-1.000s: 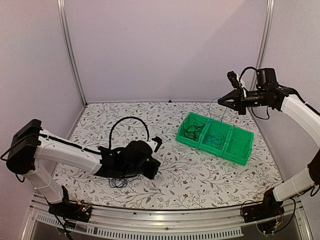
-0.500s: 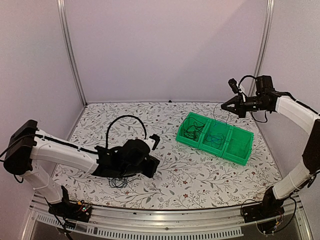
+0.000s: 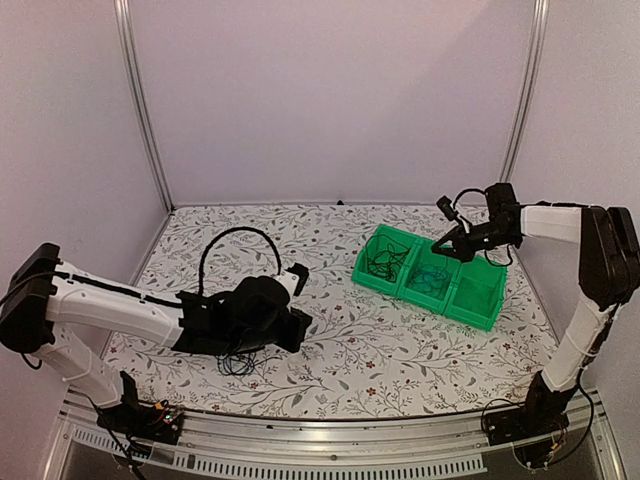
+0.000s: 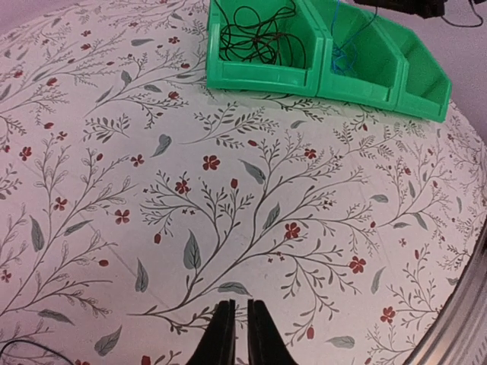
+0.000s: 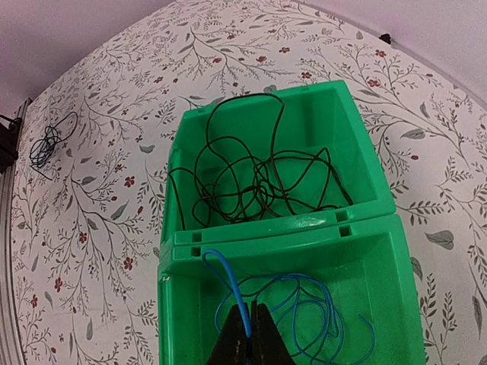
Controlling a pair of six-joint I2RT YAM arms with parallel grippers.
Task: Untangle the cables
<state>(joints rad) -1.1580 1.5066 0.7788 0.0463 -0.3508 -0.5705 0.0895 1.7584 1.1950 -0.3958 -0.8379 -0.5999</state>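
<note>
A loose tangle of black cables (image 5: pixel 251 179) lies in the left compartment of the green bin (image 3: pixel 400 292); the left wrist view shows these black cables (image 4: pixel 259 34) too. A blue cable (image 5: pixel 335 304) coils in the middle compartment. My right gripper (image 5: pixel 249 334) hangs just over that compartment (image 3: pixel 437 247), shut on one end of the blue cable. A small bundle of black cables (image 3: pixel 237 362) sits on the table under my left arm. My left gripper (image 4: pixel 241 331) hovers low over the floral cloth (image 3: pixel 303 320), shut with nothing between its fingers.
The bin's right compartment (image 3: pixel 478 290) holds nothing I can see. A thick black arm hose (image 3: pixel 235 238) arcs above my left arm. The floral table ends at a metal rail (image 3: pixel 330 462) in front, and walls stand close behind and beside the bin.
My right gripper has come down and leftward from high at the right, lowering the blue cable into the middle compartment. My left arm has drawn slightly left.
</note>
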